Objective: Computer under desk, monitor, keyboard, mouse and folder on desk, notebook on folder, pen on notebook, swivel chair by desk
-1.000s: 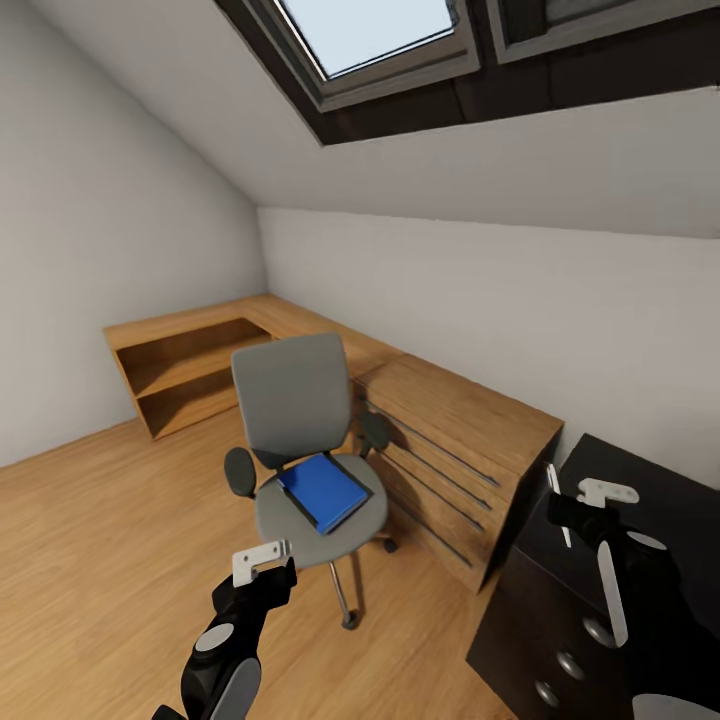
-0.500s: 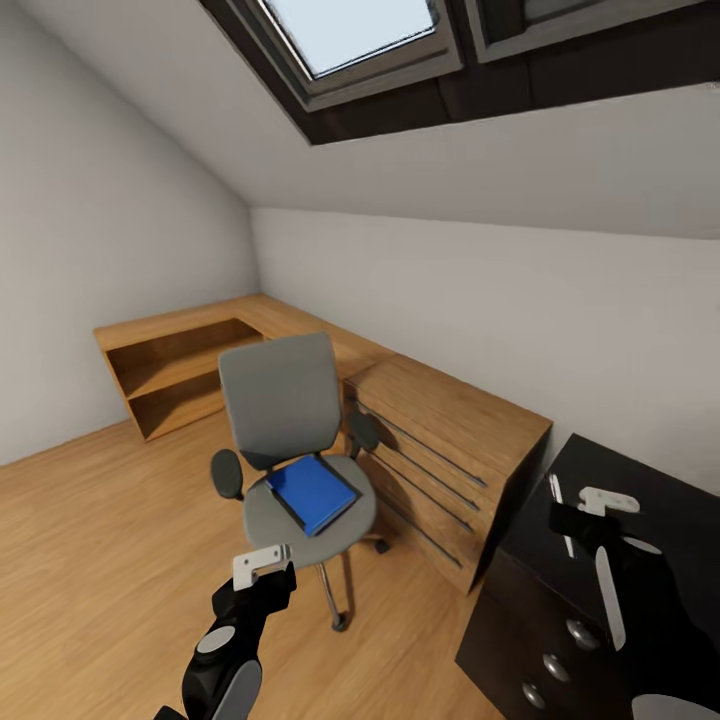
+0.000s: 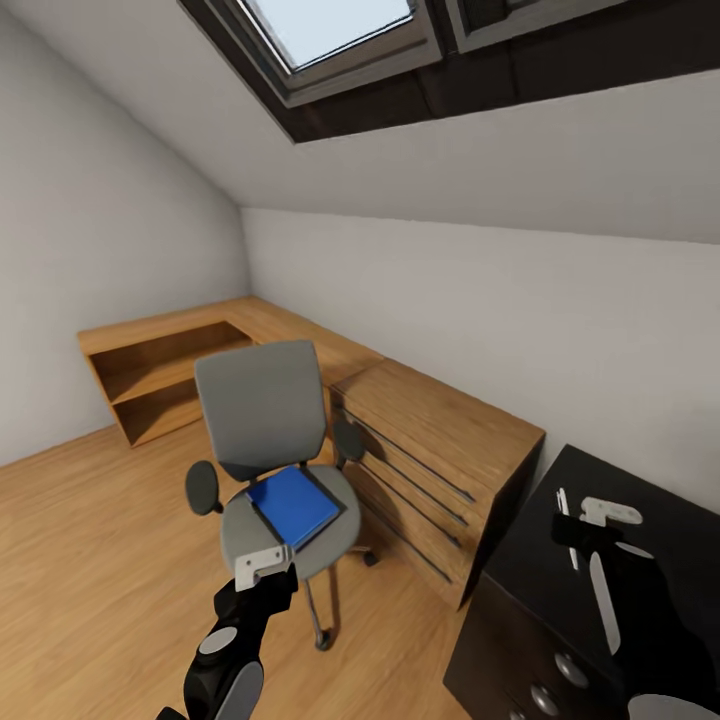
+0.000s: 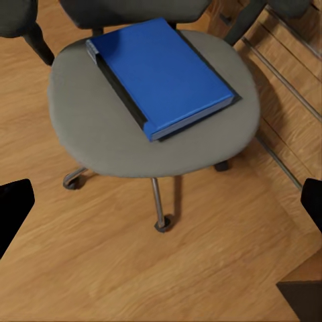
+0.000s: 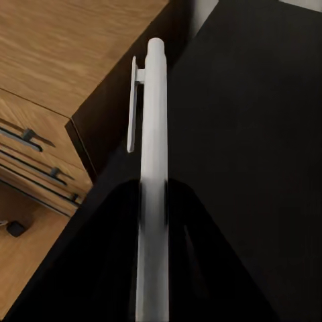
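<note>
Folder [image 3: 292,506]: lying flat on the grey seat of the swivel chair [image 3: 262,408], bright blue, turned at an angle to the seat; in the left wrist view the folder [image 4: 159,74] is showing a dark spine along one long side.
Swivel chair: standing on the light wood floor [image 3: 90,560] just beside the light-wood drawer cabinet [image 3: 440,445], backrest upright, chrome base and casters showing under the seat [image 4: 100,127].
Left gripper [image 3: 264,565]: hovering in front of the chair seat, jaws spread wide and gripping nothing; the two dark fingertips [image 4: 13,208] are sitting at opposite edges of the wrist view with floor between them.
Right gripper [image 3: 596,520]: hanging over the glossy black desk [image 3: 545,570], fingers pinched on the pen [image 5: 151,168].
Pen: white-silver, sticking out lengthwise past the dark fingers [image 5: 194,268], its clip facing the cabinet side; it is being carried above the desk top, not lying on it.
Desk: sitting at the lower right of the head view, a small gap away from the end of the cabinet, with round silver knobs [image 3: 566,667] on its drawer front.
Room: sloped white walls, a skylight [image 3: 330,25] overhead, a low open wooden shelf [image 3: 150,385] in the far corner.
</note>
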